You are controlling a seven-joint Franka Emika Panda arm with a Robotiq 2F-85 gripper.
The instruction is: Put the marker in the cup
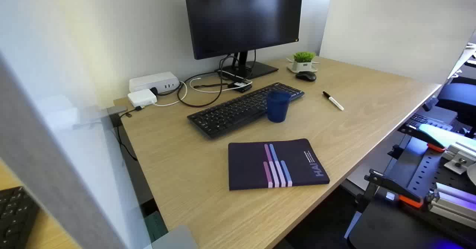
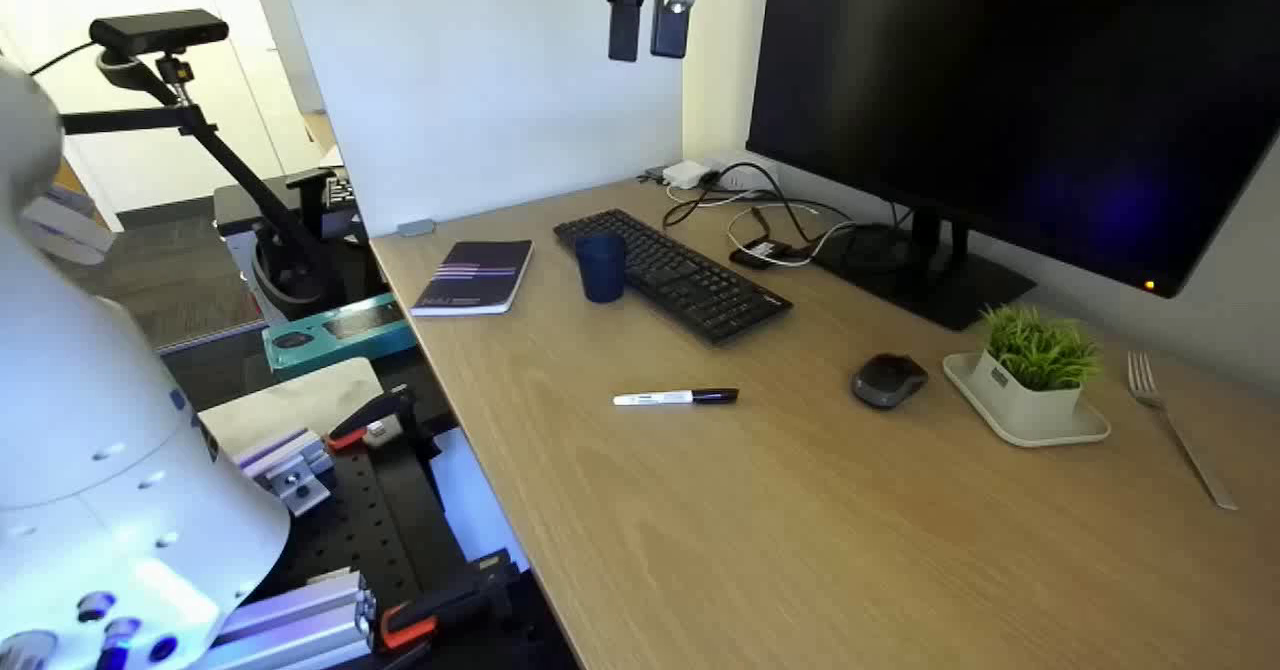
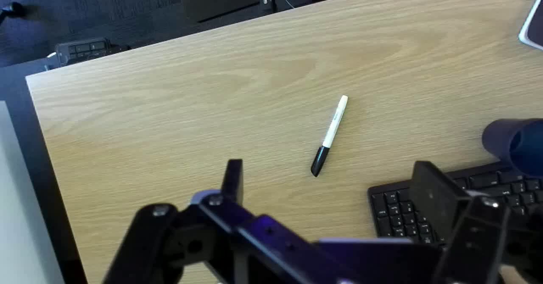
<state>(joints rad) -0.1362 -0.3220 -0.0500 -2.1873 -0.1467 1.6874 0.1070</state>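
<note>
When looking across both exterior views, find the marker [image 2: 675, 397] lying flat on the desk [image 2: 800, 530], white along the body and black at the cap, well apart from the cup [image 2: 601, 272]. Note the cap pointing toward the mouse [image 2: 889, 381], the white end toward the desk edge nearest the robot arm [image 2: 110, 400]. Find the cup dark blue and upright, just beside the long side of the black keyboard [image 2: 690, 281]; cannot tell whether touching. In the wrist view, catch only part of the cup at the right border, with its mouth in sight.

Read the jaws of the gripper [image 3: 327, 169] as spread wide in the wrist view, one on either side of a broad gap, with the marker lying on the desk beyond that gap. In both exterior views, see the gripper at the top border, partly cut off, pointing down from well above the desk.

Log a dark notebook [image 1: 245, 164] flat on the desk near the cup, with pink, white and blue stripes and the letters HAI on its cover. At the back of the desk, log a monitor [image 1: 245, 16] with a dark screen, plus a white box [image 1: 152, 82] with a smaller white box [image 1: 142, 98] just beside. Log the mouse near one end of the keyboard, then a green plant [image 2: 1042, 348] in a white pot [image 2: 1025, 402] on a white saucer [image 2: 962, 365]. In an exterior view, see a fork [image 2: 1180, 440] lying flat beyond the saucer.
</note>
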